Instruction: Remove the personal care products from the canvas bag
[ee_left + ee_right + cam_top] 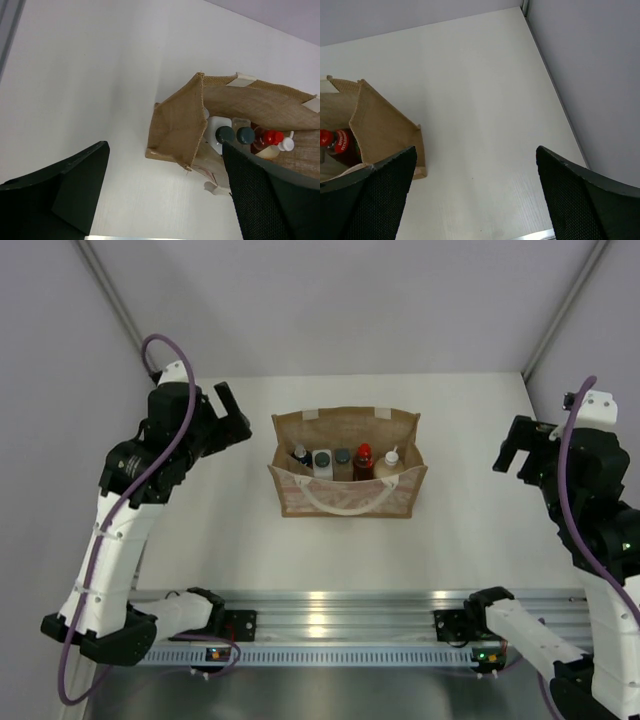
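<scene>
Table (210, 540): white, flat, with grey walls (340, 300) on three sides.

Canvas bag (347, 490): tan woven tote, standing upright at the middle of the table with its mouth open. A cream looped handle lies over the pale patterned front.

Contents, all five inside the bag in a row, left to right in the top view:
- dark bottle (299, 456), whitish-grey cap
- white squarish bottle (322, 462), dark cap
- clear bottle (343, 456), grey cap
- red bottle (363, 461), red cap
- cream bottle (391, 461), white nozzle

Left gripper (236, 414): fingers spread, nothing held, raised to the left of the bag and apart from it.

Right gripper (512, 445): fingers spread, nothing held, well apart from the bag on its right.
</scene>
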